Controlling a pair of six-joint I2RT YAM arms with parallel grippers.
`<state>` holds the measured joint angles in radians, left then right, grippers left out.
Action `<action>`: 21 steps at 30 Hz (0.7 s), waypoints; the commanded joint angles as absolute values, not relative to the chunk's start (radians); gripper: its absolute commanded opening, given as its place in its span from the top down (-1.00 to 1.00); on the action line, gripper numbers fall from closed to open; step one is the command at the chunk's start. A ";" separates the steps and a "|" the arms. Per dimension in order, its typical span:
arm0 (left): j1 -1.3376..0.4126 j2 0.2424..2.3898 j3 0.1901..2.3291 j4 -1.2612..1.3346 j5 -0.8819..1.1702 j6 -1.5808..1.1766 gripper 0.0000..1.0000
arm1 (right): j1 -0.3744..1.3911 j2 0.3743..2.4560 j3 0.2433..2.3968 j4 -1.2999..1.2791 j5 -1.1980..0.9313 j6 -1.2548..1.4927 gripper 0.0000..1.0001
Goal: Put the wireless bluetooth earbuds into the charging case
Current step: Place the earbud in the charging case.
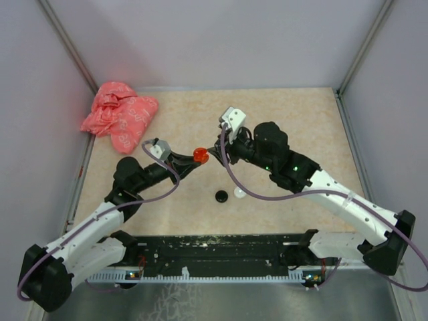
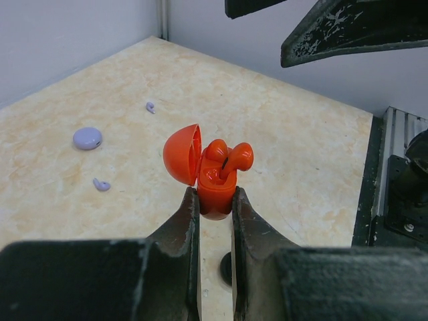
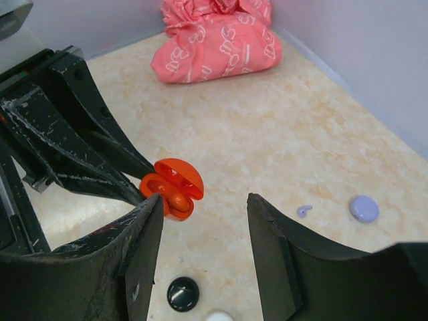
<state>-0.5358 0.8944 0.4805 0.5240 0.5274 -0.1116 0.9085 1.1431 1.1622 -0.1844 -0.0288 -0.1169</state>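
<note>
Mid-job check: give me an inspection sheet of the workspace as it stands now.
Surface: beige mottled table, no spills seen.
Job's things: orange-red charging case open, two orange-red earbuds standing in it; two lilac earbuds loose on the table.
Clutter: pink bag in the far left corner; lilac disc, black disc, white disc lying flat.
Claws: left claw shut on the case; right claw open, holding nothing.
Cables: purple cables loop along both arms.
Surroundings: pale walls on three sides.

Bright even light, soft shadows, sharp focus
</note>
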 commanded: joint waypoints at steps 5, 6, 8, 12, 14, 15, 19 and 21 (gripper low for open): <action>-0.518 0.902 0.515 0.547 0.614 -0.116 0.99 | 0.849 1.103 1.165 -0.239 -0.085 -0.131 -0.07; -0.517 0.903 0.514 0.554 0.623 -0.120 0.99 | 0.849 1.109 1.160 -0.239 -0.083 -0.138 -0.07; -0.515 0.905 0.511 0.573 0.642 -0.129 0.99 | 0.849 1.122 1.155 -0.235 -0.108 -0.142 -0.07; -0.512 0.910 0.508 0.592 0.664 -0.142 0.99 | 0.848 1.135 1.135 -0.197 -0.158 -0.138 -0.07; -0.511 0.910 0.507 0.597 0.670 -0.143 0.99 | 0.848 1.145 1.134 -0.195 -0.164 -0.139 -0.07; -0.509 0.909 0.507 0.600 0.670 -0.144 0.99 | 0.849 1.149 1.134 -0.197 -0.167 -0.140 -0.07; -0.508 0.905 0.503 0.604 0.672 -0.146 0.99 | 0.849 1.160 1.130 -0.204 -0.175 -0.143 -0.07; -0.509 0.905 0.504 0.607 0.673 -0.149 0.99 | 0.848 1.163 1.129 -0.209 -0.174 -0.147 -0.07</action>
<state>-0.5182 0.9096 0.4812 0.5610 0.6483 -0.1368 0.8555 1.1614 1.1252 -0.2489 -0.1528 -0.1314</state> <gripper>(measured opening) 0.194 0.533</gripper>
